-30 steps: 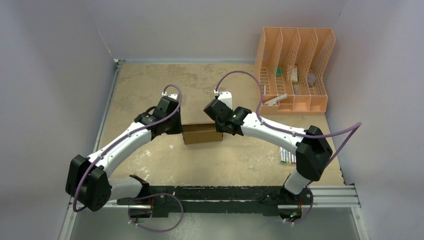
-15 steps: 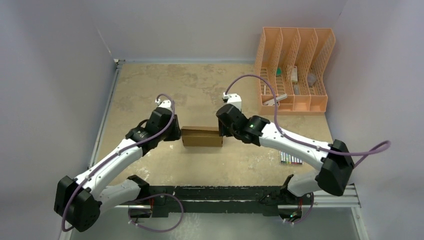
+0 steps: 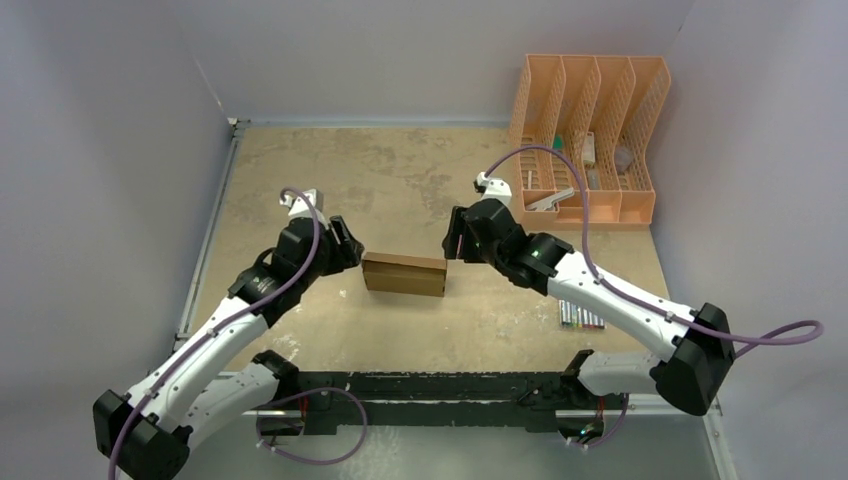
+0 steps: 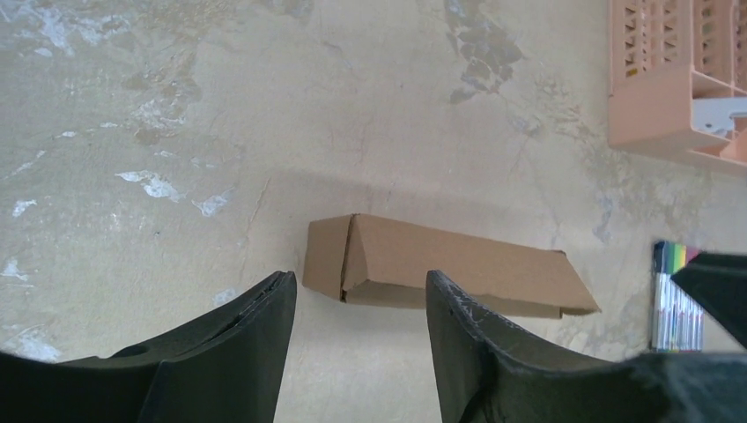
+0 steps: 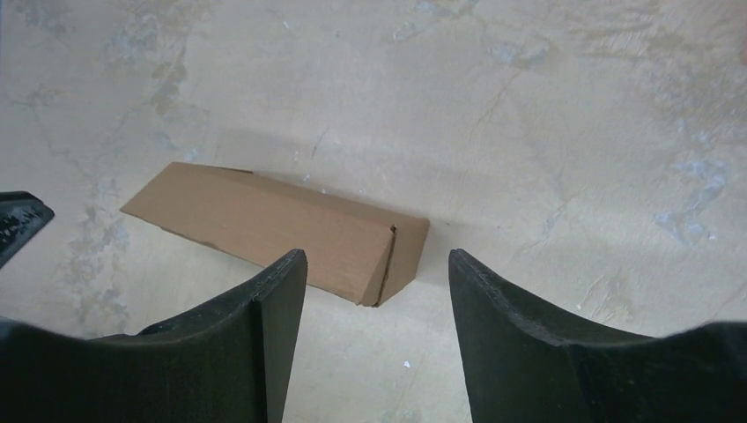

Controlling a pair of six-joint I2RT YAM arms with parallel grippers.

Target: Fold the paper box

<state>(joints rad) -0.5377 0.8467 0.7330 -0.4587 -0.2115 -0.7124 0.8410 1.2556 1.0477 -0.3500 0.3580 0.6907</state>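
paper box (image 3: 404,274): partly open carton, flat on table (image 3: 400,170), frame centre | left fingers (image 4: 238,352): parted, empty, arm stretched to box's left end | right fingers (image 5: 255,352): parted, empty, near right end

Left claw (image 4: 359,280) showing at bottom edge, fingers (image 4: 238,352) spreading wide, gripping nothing. Brown cardboard box (image 4: 458,264) lying flat on worktop (image 4: 176,132) just beyond fingertips, long side running left to right, sloping slightly down to right. Folded flap showing at box's left end. Orange rack (image 4: 669,97) sitting in upper right corner. Pack of coloured markers (image 4: 676,300) lying at right edge, near box's right end.
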